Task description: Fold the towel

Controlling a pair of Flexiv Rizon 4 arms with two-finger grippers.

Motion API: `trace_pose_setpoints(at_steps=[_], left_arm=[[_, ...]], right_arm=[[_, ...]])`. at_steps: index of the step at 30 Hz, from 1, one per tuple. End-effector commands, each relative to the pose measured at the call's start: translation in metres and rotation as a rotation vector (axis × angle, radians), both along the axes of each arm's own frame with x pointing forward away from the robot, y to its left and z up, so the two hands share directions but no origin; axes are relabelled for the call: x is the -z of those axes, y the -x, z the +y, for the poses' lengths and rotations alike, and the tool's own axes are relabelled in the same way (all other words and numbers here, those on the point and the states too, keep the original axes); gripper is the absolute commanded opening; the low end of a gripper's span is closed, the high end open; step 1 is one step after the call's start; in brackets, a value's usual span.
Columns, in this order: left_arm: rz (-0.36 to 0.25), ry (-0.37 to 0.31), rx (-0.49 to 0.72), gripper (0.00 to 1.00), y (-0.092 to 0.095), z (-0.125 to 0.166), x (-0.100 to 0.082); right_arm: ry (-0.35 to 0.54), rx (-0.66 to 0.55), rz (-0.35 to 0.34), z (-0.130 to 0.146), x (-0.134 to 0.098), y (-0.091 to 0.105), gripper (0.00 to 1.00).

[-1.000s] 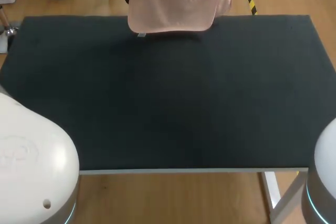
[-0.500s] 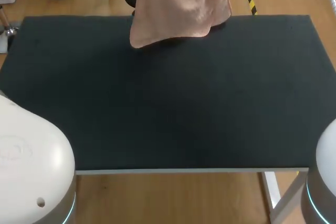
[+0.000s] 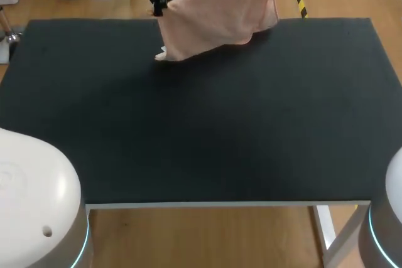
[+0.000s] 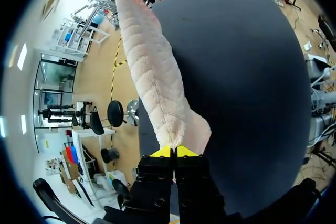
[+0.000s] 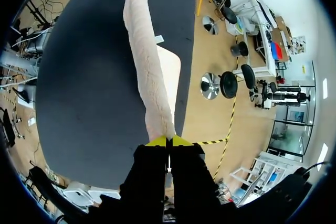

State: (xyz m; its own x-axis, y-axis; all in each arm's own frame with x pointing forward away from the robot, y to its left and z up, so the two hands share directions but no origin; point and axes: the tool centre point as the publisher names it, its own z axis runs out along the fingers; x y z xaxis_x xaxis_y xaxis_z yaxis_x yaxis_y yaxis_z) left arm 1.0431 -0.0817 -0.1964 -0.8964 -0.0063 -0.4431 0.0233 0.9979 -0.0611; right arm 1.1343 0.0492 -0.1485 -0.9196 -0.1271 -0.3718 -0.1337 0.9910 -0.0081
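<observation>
Hanging as a taut band between the two pairs of jaws, the pale pink terry towel [image 3: 217,17] sags beneath them over the far edge of the black tabletop [image 3: 220,130], its lower hem apparently brushing the surface. The left jaws are closed tight, yellow tips meeting on one top corner. The right jaws pinch the opposite corner likewise, to the right of the left ones along the stretched edge. Held so, the cloth spreads under its own weight, which I judge readies it for laying flat before any fold.
</observation>
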Motion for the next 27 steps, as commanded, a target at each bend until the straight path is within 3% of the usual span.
trace_pose_setpoints(at_steps=[1,10,27], left_arm=[[-0.027,0.008,0.027,0.0,0.03,0.004,0.006],[-0.037,-0.015,0.065,0.0,0.056,0.008,0.019],[0.083,-0.074,0.149,0.0,0.101,0.015,0.079]], right_arm=[[-0.034,0.002,-0.085,-0.011,0.012,0.037,0.0],[-0.057,0.009,-0.07,-0.01,0.034,0.072,0.0],[-0.096,0.011,-0.006,-0.002,0.076,0.105,0.0]])
